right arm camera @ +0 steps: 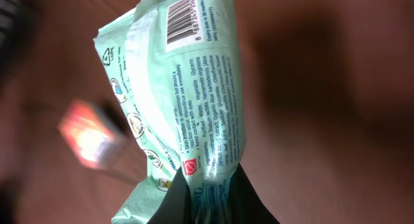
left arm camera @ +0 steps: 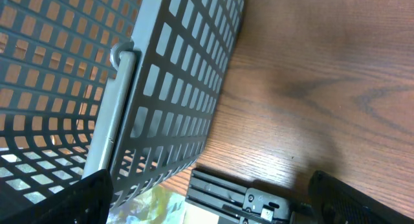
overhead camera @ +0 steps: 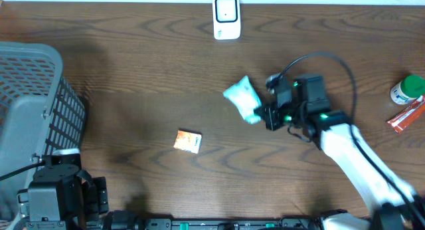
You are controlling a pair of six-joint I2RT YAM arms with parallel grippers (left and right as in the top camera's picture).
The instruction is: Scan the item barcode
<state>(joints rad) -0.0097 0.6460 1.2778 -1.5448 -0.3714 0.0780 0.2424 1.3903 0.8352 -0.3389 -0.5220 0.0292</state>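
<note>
Pack [overhead camera: 242, 97]: mint-green, at mid-counter [overhead camera: 133, 70], below the scanner [overhead camera: 226, 17] and well apart from it.
Right tool [overhead camera: 264, 115]: clenched on the pack's right end, with the barcode [right arm camera: 184, 20] at the opposite end.
Left tool [left arm camera: 217, 204]: released, holding nothing, beside the basket [overhead camera: 33, 90].

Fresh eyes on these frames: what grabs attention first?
The mint-green packet, pinched at one end by the right hand, just right of the centre of the table. In the right wrist view its barcode sits at the end away from the grip. Next come the white scanner at the far edge and the grey mesh basket at the left.
</note>
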